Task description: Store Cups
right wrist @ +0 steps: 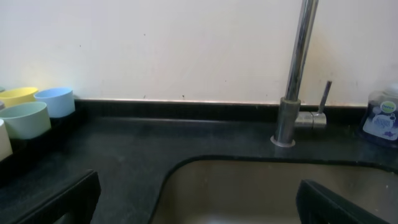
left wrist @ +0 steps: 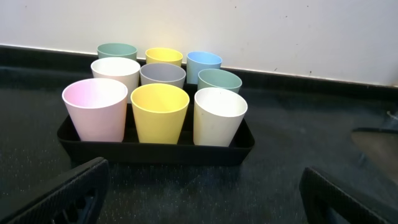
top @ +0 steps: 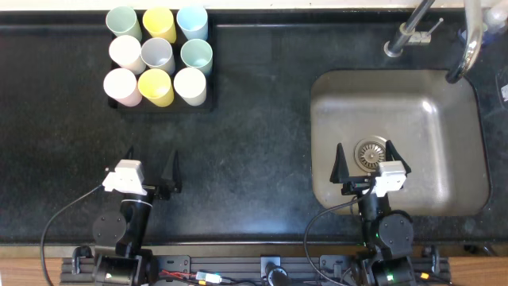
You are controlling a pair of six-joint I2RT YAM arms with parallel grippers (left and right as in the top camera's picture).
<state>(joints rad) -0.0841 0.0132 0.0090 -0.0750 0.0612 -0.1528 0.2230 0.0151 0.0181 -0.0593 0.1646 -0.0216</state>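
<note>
Nine cups (top: pixel 159 56) stand upright in the tray (left wrist: pixel 155 154) on the table (top: pixel 254 135). The left tool (top: pixel 152 160) is spread. The right tool (top: pixel 367 155) is spread over the sink (top: pixel 444 119).

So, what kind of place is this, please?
Most likely a kitchen: a dark worktop with a steel sink set in it, a tap by the wall, and a black tray holding cups.

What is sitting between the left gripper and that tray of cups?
Nothing: only bare dark countertop separates the left gripper from the tray of cups, as the top and left wrist views both show.
</note>
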